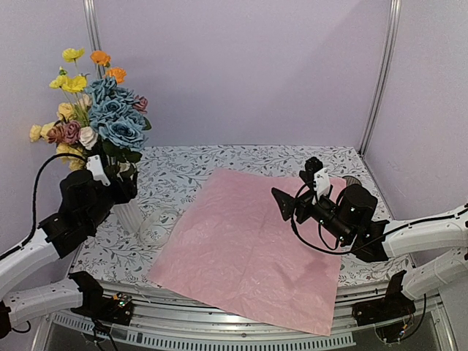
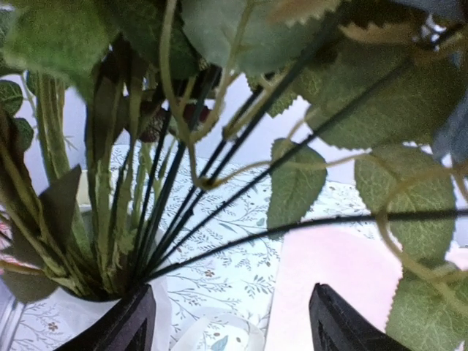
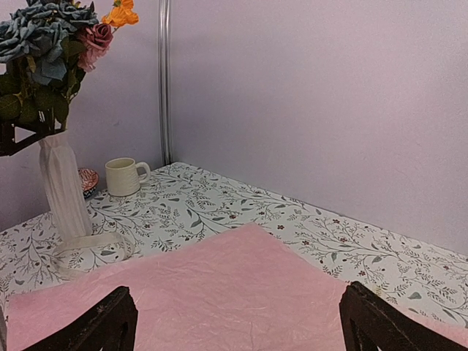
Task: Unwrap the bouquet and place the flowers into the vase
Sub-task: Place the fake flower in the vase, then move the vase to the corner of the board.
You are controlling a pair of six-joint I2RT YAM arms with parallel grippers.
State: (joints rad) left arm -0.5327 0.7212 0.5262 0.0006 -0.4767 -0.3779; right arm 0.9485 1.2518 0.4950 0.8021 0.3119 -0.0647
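Observation:
The flowers [image 1: 102, 110] stand upright in the white ridged vase [image 1: 130, 217] at the table's left; blue roses, yellow and orange blooms on top. In the left wrist view the green and black stems [image 2: 161, 197] run down into the vase mouth [image 2: 66, 311]. My left gripper [image 1: 123, 181] is at the stems just above the vase neck, jaws wide apart [image 2: 234, 325], holding nothing. The pink wrapping paper [image 1: 248, 245] lies spread flat mid-table, and the cream ribbon [image 1: 156, 228] lies loose by the vase foot. My right gripper [image 1: 289, 201] hovers open over the paper's right part [image 3: 238, 329].
In the right wrist view a cream mug [image 3: 123, 176] and a red saucer [image 3: 88, 180] stand behind the vase [image 3: 62, 194] near the back wall. The floral tablecloth [image 1: 278, 157] shows behind the paper. Metal frame posts [image 1: 380, 73] stand at the rear corners.

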